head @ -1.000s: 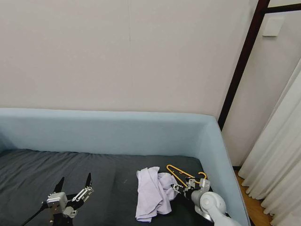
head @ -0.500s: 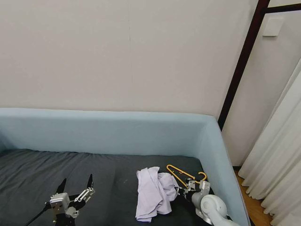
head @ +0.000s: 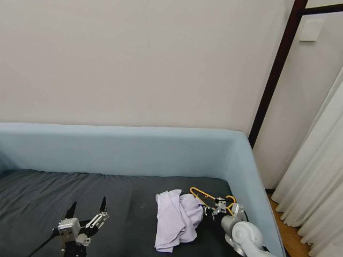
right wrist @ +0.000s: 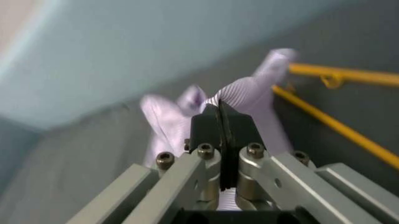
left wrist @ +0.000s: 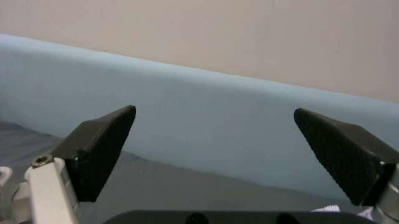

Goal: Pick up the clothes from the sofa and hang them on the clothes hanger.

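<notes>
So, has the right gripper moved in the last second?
Yes, slightly. The right gripper, fingers shut on the lilac garment, has shifted right, toward the sofa's armrest, judged against the yellow hanger lying on the seat.

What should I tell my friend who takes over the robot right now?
Left gripper: fingers open, holding nothing, hovering over the dark seat of the sofa, to the left of the clothes.
Right gripper: fingers shut on a fold of the lavender clothes, most of which lie on the seat.
Orange hanger: lying on the seat beside the clothes, near the sofa's right armrest.
Done: clothes gripped.
Left: lift them and hang them on the hanger.
</notes>
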{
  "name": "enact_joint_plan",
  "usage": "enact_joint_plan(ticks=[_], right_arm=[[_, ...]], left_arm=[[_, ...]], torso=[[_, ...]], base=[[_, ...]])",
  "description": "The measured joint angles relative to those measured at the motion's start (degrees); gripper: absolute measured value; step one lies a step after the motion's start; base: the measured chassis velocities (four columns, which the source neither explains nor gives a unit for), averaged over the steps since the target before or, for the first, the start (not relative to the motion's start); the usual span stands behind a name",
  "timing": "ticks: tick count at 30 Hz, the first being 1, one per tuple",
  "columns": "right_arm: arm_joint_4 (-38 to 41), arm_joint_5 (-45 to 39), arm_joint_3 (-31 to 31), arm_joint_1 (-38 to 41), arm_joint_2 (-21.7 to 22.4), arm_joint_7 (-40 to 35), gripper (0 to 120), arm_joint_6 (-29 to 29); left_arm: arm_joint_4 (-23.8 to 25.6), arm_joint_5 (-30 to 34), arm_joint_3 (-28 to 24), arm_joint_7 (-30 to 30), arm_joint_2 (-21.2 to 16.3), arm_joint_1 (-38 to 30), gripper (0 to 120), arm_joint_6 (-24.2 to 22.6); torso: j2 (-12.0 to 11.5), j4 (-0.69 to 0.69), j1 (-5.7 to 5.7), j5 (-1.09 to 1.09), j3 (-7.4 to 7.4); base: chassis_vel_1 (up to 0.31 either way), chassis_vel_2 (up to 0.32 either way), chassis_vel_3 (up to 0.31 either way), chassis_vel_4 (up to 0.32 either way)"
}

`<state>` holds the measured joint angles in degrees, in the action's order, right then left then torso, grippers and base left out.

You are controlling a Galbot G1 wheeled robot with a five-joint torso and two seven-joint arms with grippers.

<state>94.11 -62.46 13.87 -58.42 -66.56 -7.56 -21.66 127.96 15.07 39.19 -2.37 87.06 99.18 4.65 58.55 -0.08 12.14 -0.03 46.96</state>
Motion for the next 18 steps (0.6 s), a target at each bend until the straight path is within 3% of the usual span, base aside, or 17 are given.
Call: enact_joint_plan(ticks=[3,5,10,18], right_arm=[[4.29,-2.93,0.34,-0.58,1.39,0.3,0,3.41],[7.54,-4.81,-0.1,-0.47,2.49,0.65,0,9.52],[9.86,-6.9,-0.9,1.44,3.62,1.67,0,15.31],[12.04,-7.78,-0.81,2.58,4.98,3.52,0,16.5]], left_arm=[[0.0,0.0,-0.28,-0.06,0.2,-0.2,100,0.02],[0.05,-0.02,-0.63,-0.11,0.41,-0.26,100,0.18],[0.42,-0.02,-0.66,-0.23,0.24,-0.24,100,0.61],[0.83,0.22,-0.28,-0.54,-0.27,0.02,100,1.07]], torso=[[0.0,0.0,0.0,0.0,0.0],[0.0,0.0,0.0,-0.01,0.0],[0.0,0.02,0.0,-0.01,0.0],[0.0,0.01,0.0,0.0,0.0]], base=[[0.0,0.0,0.0,0.0],[0.0,0.0,0.0,0.0],[0.0,0.0,0.0,0.0],[0.0,0.0,0.0,0.0]])
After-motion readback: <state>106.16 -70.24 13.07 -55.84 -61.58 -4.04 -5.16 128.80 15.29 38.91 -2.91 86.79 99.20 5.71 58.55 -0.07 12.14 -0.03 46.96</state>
